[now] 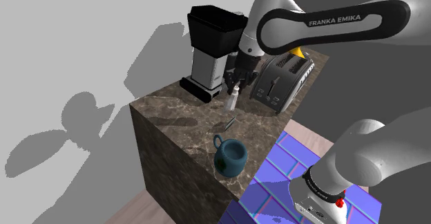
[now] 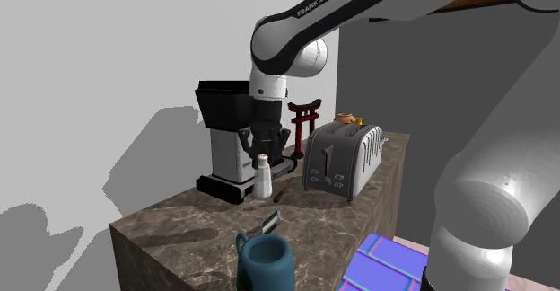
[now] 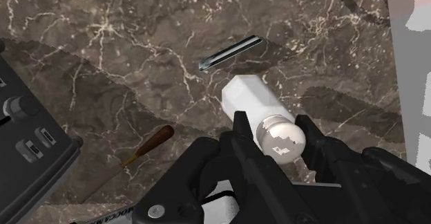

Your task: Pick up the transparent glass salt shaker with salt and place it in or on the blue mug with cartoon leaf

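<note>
We find the gripper (image 3: 275, 134) straight above the pale salt shaker (image 3: 248, 99). Its two fingers are narrowed onto the rounded cap, one touching each side, so we judge this a firm hold. We cannot tell whether the base is off the counter (image 1: 173, 126). We think holding it by the top keeps it upright. In the shoulder view the mug (image 1: 231, 156) stands mouth-up at six o'clock from the shaker, with a small metal bar (image 1: 230, 123) lying between them. The coffee machine (image 1: 211, 50) stands close at eleven o'clock.
</note>
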Robot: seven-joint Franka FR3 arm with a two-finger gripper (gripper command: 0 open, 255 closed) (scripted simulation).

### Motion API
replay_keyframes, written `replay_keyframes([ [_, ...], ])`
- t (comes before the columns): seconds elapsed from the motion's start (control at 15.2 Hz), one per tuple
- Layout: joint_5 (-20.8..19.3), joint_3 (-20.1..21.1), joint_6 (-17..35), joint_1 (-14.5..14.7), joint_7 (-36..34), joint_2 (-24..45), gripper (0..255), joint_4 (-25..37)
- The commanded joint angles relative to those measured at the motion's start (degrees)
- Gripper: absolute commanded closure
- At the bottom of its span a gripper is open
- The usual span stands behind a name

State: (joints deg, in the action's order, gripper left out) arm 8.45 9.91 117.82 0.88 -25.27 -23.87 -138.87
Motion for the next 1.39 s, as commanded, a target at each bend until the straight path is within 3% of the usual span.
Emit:
replay_keyframes([
  [0.0,-0.09,-0.12,-1.70,-0.03,-0.08,-0.49,255,1.18],
  [0.79,-0.61,-0.72,-10.86,-0.24,-0.63,-1.87,255,8.98],
  [1.32,3.62,5.35,-15.68,4.24,-9.42,-11.33,255,5.46],
])
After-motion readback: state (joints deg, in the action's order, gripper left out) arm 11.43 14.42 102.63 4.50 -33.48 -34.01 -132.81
